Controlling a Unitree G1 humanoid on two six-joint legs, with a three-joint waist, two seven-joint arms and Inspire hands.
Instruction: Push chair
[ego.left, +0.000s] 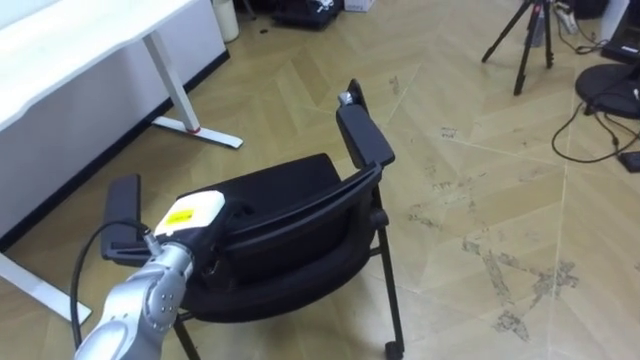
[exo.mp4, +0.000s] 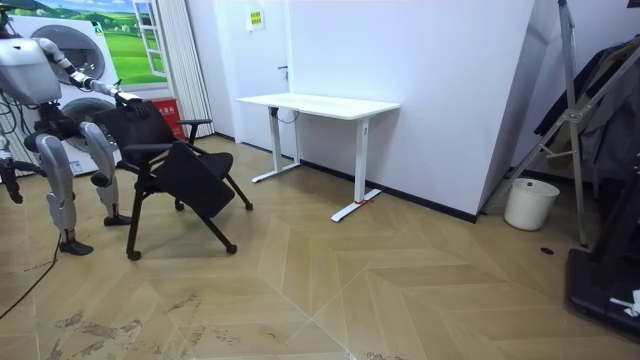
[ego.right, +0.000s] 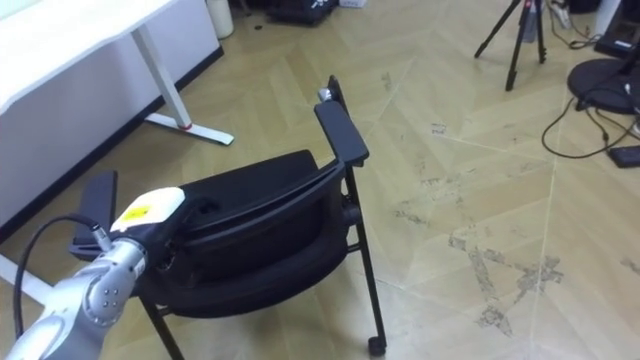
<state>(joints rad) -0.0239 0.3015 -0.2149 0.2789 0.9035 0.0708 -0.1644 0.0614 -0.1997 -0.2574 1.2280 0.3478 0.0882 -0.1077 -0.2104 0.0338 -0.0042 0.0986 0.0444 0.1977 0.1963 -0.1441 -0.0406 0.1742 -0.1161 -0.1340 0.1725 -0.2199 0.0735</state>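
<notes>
A black chair (ego.left: 300, 215) with two padded armrests stands on the wood floor just in front of me, its backrest (ego.left: 300, 210) towards me and its seat facing away. My left hand (ego.left: 192, 213), white-backed with a yellow tag, rests on the top rail of the backrest near its left end. The same hand (ego.right: 150, 208) sits on the rail in the right eye view. In the room view I stand at the room view's left behind the chair (exo.mp4: 175, 165), one arm stretched out to its backrest with my left hand (exo.mp4: 124, 97) on it.
A white desk (ego.left: 70, 35) on white legs runs along my left, with its foot (ego.left: 200, 130) close to the chair. A tripod (ego.left: 522, 40) and cables lie at the far right. Open floor stretches ahead and right. A white bin (exo.mp4: 530, 203) stands by the far wall.
</notes>
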